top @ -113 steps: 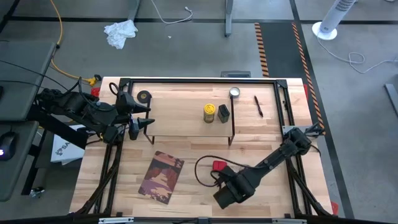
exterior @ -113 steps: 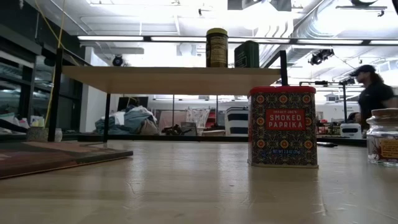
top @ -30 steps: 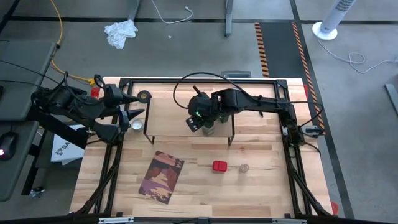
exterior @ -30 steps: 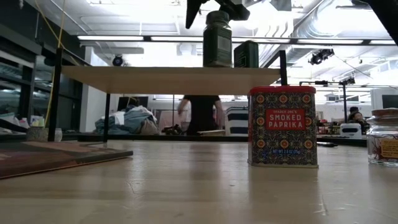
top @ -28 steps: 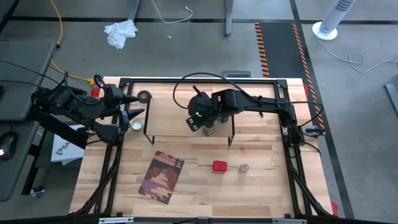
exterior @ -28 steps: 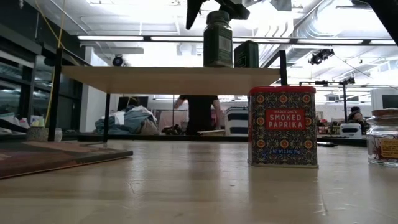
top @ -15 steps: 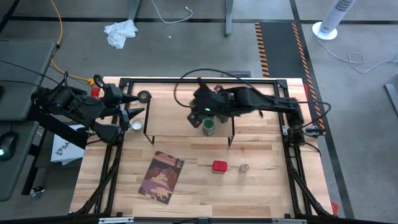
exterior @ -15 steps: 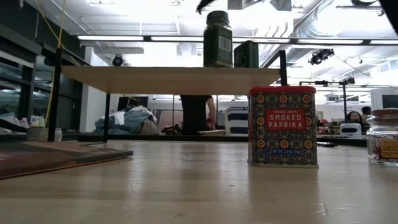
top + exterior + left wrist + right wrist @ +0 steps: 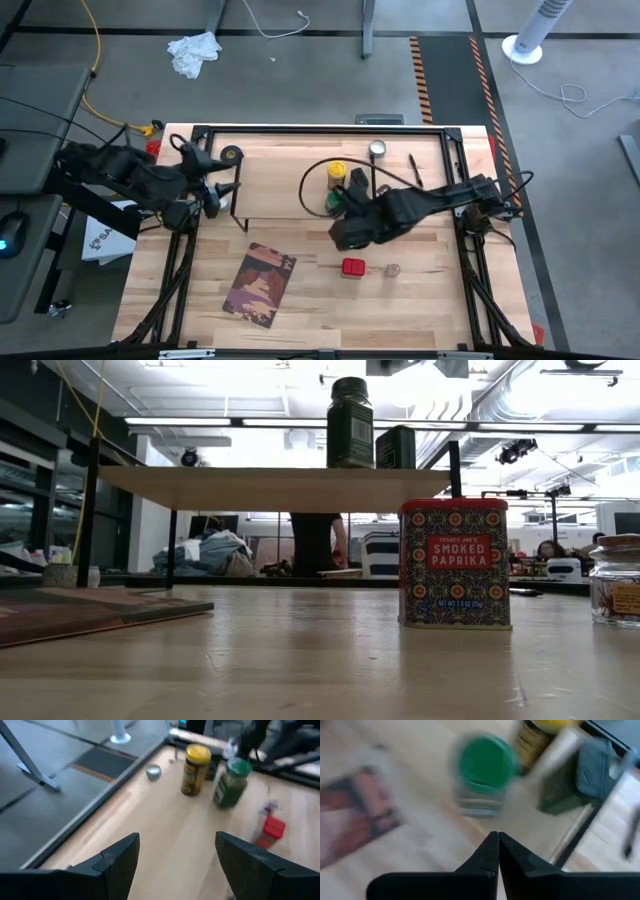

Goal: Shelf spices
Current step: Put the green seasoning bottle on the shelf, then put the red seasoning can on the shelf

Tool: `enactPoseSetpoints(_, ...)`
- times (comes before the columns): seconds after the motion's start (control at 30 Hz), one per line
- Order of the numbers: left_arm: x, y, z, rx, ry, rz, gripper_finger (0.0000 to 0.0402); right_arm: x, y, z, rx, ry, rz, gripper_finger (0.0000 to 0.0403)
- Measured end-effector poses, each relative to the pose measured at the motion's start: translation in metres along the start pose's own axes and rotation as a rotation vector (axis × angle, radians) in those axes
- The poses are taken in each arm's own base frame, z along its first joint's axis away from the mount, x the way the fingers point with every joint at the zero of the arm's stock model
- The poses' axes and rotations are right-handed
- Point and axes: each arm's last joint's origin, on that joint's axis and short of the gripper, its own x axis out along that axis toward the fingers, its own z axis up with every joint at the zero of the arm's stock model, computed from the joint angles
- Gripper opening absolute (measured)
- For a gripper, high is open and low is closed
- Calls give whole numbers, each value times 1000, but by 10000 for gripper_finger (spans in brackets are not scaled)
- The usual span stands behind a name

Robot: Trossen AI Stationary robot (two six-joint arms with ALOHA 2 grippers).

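Bright room, blurred wrist views

Ceiling strip lights (image 9: 240,422) glare in the low view — the green-topped jar (image 9: 485,767) smears with motion blur in the right wrist view.

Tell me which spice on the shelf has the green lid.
The green-topped jar, at the shelf's front edge; beside it stand a yellow-topped jar and a dark tin.

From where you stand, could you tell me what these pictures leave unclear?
- Yellow-topped jar: in the low view the green-topped jar hides it.
- Glass jar: cut by the low view's edge.
- Book: blurred in the right wrist view.
- Red box: label too small from above.
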Motion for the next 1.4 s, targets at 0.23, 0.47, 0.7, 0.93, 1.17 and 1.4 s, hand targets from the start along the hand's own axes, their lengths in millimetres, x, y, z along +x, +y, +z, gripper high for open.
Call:
enactPoseSetpoints(0.23, 7, -6, -5, -9, 63, -48, 257, 44, 1, -23, 114, 5, -150, 1)
enactPoseSetpoints(0.47, 7, -6, -5, -28, 55, -38, 257, 63, 8, -23, 179, -108, -121, 0)
enactPoseSetpoints(0.7, 7, -6, -5, -30, 55, -36, 257, 85, 20, -7, 243, -188, 22, 0)
enactPoseSetpoints(0.93, 7, -6, -5, -27, 48, -26, 257, 102, 15, 15, 319, -267, 45, 0)
enactPoseSetpoints(1.17, 7, -5, -5, -21, 43, -15, 257, 96, 16, 24, 228, -262, 102, 0)
enactPoseSetpoints(1.4, 8, -14, -15, -65, 166, -173, 257, 32, 30, -3, -115, -75, 352, 0)
